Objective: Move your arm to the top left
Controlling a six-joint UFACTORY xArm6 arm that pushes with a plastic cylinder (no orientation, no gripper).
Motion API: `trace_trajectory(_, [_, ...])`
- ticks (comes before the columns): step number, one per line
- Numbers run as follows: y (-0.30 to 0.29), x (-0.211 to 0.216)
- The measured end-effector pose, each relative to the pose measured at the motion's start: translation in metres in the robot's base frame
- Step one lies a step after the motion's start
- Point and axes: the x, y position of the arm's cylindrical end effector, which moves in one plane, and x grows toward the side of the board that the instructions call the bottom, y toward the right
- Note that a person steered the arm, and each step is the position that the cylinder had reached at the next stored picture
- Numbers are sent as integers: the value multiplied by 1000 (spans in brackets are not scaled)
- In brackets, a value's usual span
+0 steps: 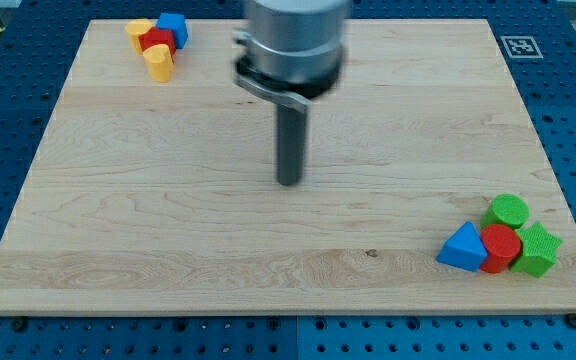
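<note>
My tip (288,182): stood on bare wooden board (168,230) near its middle, touching no block; a plain rod, so it held nothing.
Top-left cluster: yellow block (139,28), red block (155,41), blue block (173,27), yellow block (159,63), huddled together, well apart from me.
Bottom-right cluster: blue triangle (461,247), red cylinder (500,246), green cylinder (509,211), green block (538,250).

Single high oblique view, whole board (168,230)
</note>
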Motion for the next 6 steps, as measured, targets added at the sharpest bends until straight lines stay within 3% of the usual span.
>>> trace_trajectory(3, [-240, -151])
trace_trajectory(5, [-248, -201])
trace_trajectory(6, [-239, -267])
